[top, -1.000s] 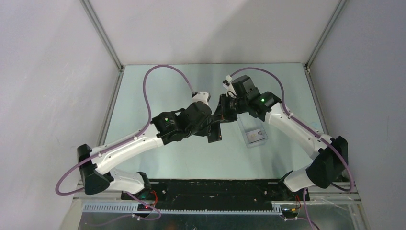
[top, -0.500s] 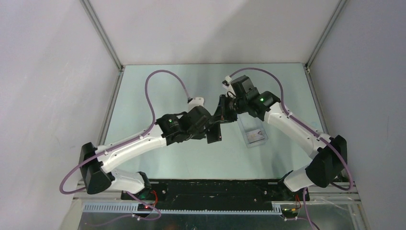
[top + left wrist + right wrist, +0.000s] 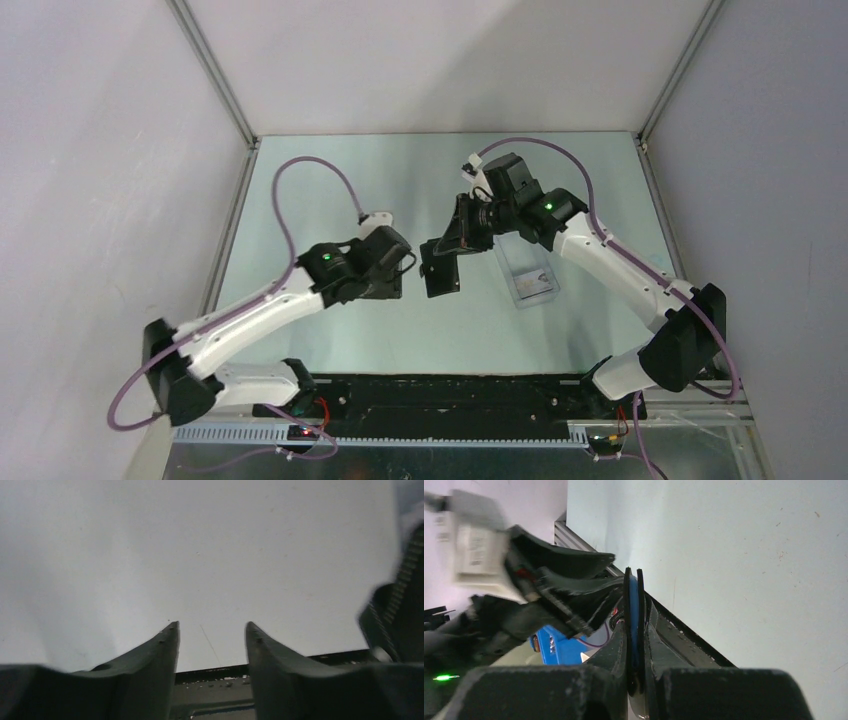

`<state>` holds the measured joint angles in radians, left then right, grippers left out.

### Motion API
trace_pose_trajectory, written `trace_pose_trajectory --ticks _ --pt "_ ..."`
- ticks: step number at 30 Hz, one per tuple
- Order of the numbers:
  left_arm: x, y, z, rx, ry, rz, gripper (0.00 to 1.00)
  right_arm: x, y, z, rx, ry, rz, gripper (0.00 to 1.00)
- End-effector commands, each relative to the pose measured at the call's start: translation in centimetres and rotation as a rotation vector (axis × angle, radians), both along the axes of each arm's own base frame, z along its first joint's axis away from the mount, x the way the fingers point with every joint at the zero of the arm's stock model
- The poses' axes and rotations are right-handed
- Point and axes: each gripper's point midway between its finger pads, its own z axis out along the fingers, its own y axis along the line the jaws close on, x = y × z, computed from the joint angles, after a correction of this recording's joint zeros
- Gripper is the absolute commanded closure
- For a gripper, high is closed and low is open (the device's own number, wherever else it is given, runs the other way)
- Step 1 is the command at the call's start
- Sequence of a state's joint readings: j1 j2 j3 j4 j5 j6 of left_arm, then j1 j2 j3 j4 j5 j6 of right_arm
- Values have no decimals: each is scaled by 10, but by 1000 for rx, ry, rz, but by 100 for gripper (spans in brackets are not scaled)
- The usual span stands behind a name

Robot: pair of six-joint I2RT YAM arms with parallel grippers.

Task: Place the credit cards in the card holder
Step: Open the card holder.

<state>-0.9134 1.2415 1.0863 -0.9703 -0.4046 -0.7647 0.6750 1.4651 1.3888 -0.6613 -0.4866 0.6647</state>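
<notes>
- Top view: two arms over the pale, smooth table (image 3: pixel 330 185). My right gripper (image 3: pixel 449 250) is clamped on one card holder (image 3: pixel 440 274), a small black folding wallet hanging in the air near the table's middle. My left gripper (image 3: pixel 404 271) hangs just left of it, apart from it. To the right sits one clear plastic box (image 3: pixel 520 262) with one whitish credit card (image 3: pixel 536 287) showing in it; I cannot tell if more lie beneath.
- Left wrist view: my left gripper (image 3: pixel 210 632) has its two dark, tapered fingers (image 3: pixel 162 652) parted with nothing between them, only bare table beyond.
- Right wrist view: my right gripper (image 3: pixel 634 630) pinches the card holder (image 3: pixel 633 597) edge-on: two thin black leaves with a blue lining between. The left gripper (image 3: pixel 574 575) shows blurred at left.
</notes>
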Motion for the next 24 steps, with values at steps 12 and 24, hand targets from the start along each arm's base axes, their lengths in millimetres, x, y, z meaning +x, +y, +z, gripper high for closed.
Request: trace_pose_trajectory --ticks 12,24 --pt "-10 -62 107 -581 -122 -183 19 -2 7 22 48 -47 25 100" --pt "0 -56 77 -502 -106 -119 52 -4 8 22 53 -45 37 100"
